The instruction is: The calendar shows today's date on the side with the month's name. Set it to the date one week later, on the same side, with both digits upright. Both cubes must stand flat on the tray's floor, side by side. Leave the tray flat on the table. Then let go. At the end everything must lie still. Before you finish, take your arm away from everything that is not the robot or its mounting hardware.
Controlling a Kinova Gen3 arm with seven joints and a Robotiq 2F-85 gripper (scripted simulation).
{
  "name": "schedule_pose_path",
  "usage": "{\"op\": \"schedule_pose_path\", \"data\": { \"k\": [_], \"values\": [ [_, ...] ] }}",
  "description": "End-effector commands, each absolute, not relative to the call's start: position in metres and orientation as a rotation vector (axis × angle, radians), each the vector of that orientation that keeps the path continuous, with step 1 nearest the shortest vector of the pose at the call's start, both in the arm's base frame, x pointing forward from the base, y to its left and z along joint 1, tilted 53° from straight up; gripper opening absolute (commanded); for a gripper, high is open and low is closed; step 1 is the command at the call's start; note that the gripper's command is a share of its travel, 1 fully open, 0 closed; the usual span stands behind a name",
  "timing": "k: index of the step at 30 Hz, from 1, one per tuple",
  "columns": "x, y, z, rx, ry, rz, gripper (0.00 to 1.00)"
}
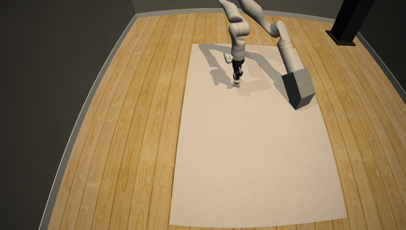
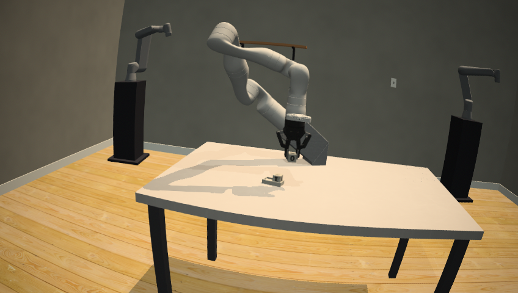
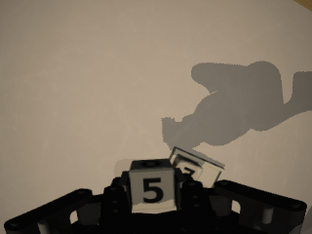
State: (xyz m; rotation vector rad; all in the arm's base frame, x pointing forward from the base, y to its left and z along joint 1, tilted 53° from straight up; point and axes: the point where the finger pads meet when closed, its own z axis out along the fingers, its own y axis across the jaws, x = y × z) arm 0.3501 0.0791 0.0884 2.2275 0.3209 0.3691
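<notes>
My gripper (image 2: 292, 152) is shut on a white digit cube (image 2: 291, 157) and holds it in the air above the table, up and behind the calendar tray (image 2: 271, 180). In the wrist view the held cube (image 3: 152, 190) shows a 5 toward the camera between my fingers; in the exterior view its front shows a 0. The second cube (image 2: 278, 177) stands at the right end of the small grey tray; the tray's left part is empty. In the wrist view the tray and its cube (image 3: 195, 168) peek out behind the held cube, the digit partly hidden. In the overhead view the gripper (image 1: 237, 74) hangs over the tray (image 1: 236, 85).
The arm's grey wedge-shaped base (image 2: 315, 146) sits on the table right behind the gripper. Two black pedestals with small arms (image 2: 127, 119) (image 2: 460, 155) stand on the floor beside the table.
</notes>
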Motion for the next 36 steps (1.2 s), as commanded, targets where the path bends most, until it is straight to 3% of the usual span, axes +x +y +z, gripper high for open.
{"op": "schedule_pose_path", "data": {
  "k": [1, 36],
  "values": [
    [0.352, 0.087, 0.08, 2.237, 0.256, 0.409, 0.28],
    [0.366, 0.108, 0.058, 2.28, -0.219, 0.65, 0.28]
  ]
}}
